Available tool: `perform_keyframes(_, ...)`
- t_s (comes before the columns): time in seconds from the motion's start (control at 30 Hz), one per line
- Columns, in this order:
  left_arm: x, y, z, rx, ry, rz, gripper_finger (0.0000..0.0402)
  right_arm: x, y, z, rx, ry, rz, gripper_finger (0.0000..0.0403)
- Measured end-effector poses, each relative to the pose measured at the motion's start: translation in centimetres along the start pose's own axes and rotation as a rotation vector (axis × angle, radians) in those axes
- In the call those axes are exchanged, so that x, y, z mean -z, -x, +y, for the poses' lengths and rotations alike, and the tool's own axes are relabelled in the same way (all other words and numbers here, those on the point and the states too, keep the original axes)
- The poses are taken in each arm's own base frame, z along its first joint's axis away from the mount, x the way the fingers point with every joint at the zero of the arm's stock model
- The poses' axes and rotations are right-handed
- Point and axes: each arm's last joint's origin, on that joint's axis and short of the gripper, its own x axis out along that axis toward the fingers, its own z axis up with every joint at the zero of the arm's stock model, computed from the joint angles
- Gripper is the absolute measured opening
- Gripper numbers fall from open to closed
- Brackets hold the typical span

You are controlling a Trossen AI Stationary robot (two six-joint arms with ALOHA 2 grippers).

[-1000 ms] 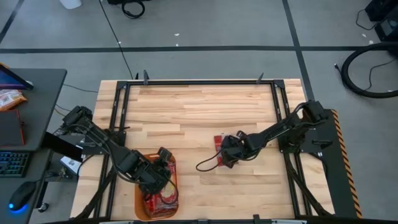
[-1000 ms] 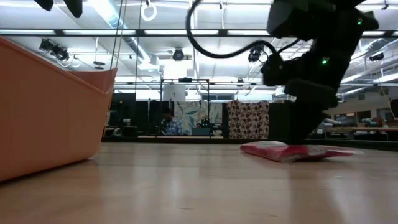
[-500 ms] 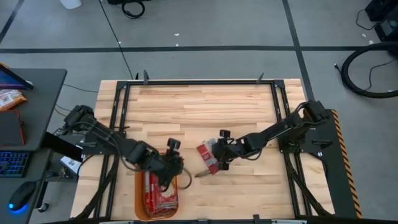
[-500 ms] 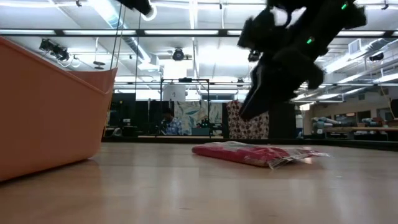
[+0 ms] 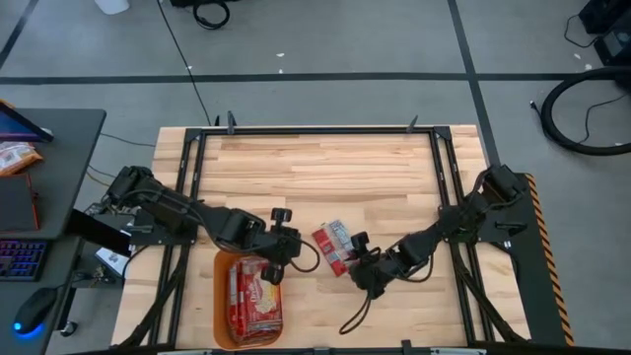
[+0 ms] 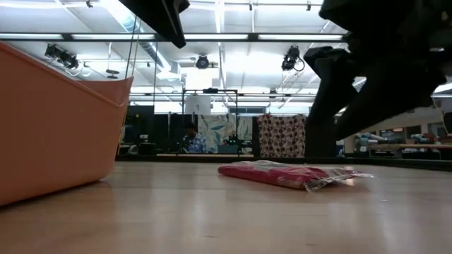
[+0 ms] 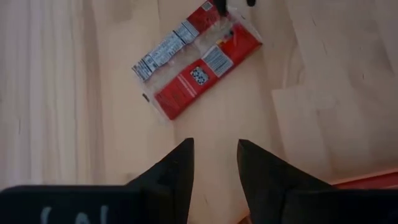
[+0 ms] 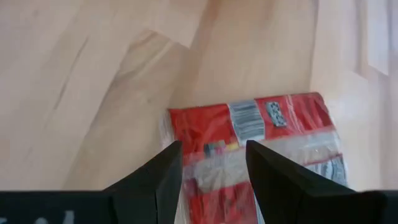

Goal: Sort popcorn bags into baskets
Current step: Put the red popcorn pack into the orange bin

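- The left arm reaches from the counter's left edge toward the middle of the near half, stretched well above the wood.
- The left tool (image 5: 281,245) points toward the counter's centre, its two fingers (image 7: 177,168) parted with a gap between them, nothing held.
- The right arm comes from the right edge, bent down toward the near edge.
- The right tool (image 5: 363,268) hangs low over the near-middle area, fingers (image 8: 163,168) spread apart, empty.

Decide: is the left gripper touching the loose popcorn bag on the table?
Apart. The left wrist view shows bare wood between the left gripper and the bag; the gripper is open and empty.
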Motion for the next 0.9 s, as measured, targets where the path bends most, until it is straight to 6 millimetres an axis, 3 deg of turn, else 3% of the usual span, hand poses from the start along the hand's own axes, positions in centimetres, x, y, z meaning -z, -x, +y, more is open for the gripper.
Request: perform_keyframes(0.9,0.2,0.3,-0.9,0.037,-0.001,0.003,0.0128,5.8,-1.6,0.6,0.036,-0.034,0.017,0.0167)
